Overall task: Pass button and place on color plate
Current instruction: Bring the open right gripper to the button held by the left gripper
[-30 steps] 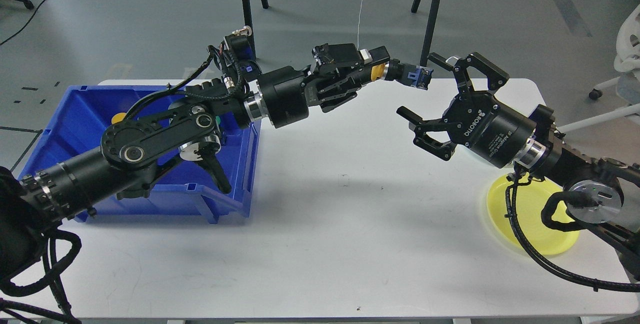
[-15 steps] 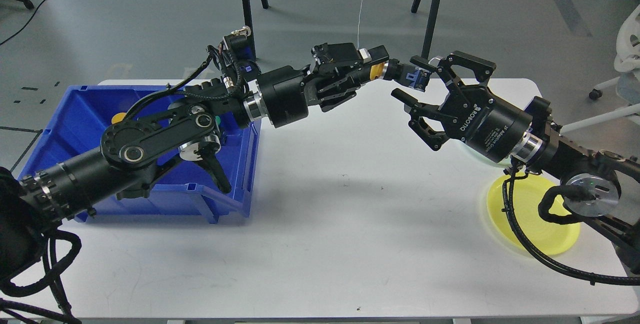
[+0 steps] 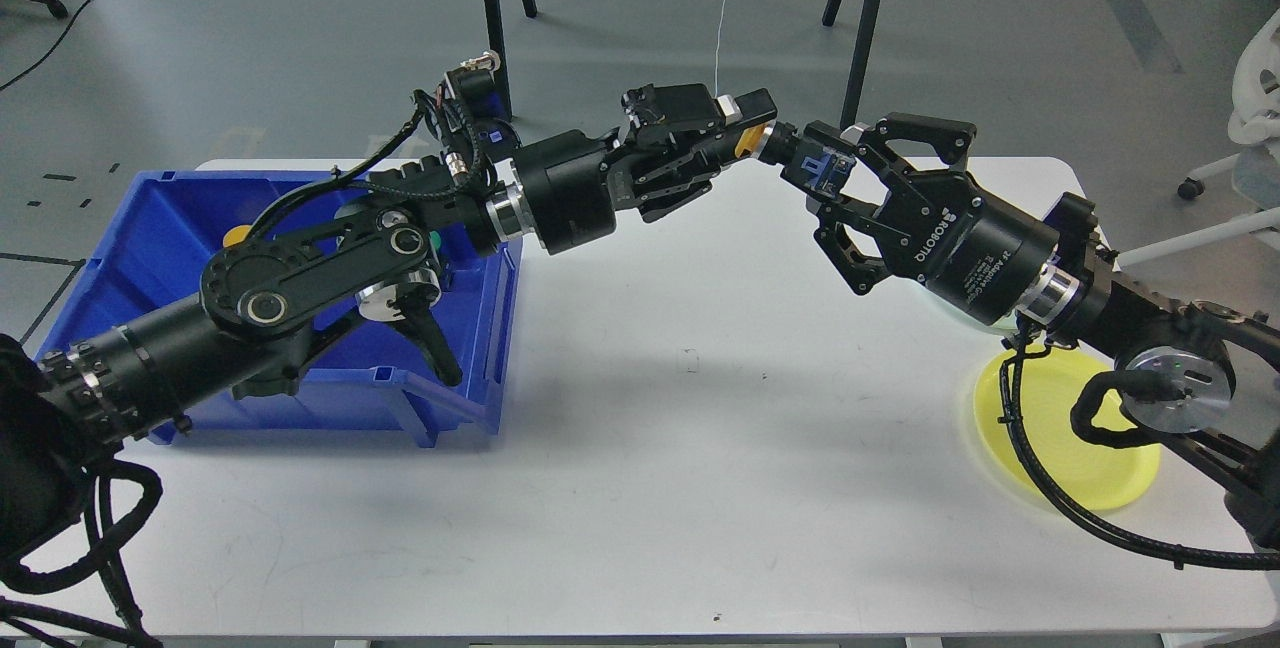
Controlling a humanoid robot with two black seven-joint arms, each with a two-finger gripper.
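The button (image 3: 790, 143) has a yellow head, a black body and a blue end. It is held in the air above the table's far middle. My left gripper (image 3: 748, 131) is shut on its yellow head. My right gripper (image 3: 822, 176) is closed on the button's blue end. The yellow plate (image 3: 1070, 428) lies at the table's right, partly under my right arm.
A blue bin (image 3: 160, 248) stands at the left under my left arm, with a yellow button (image 3: 237, 235) inside. A pale plate (image 3: 955, 313) shows just behind my right wrist. The white table (image 3: 650, 448) has bare room in the middle and front.
My right gripper has moved left and up and closed its fingers on the button's blue end. My left gripper has held the button almost still.
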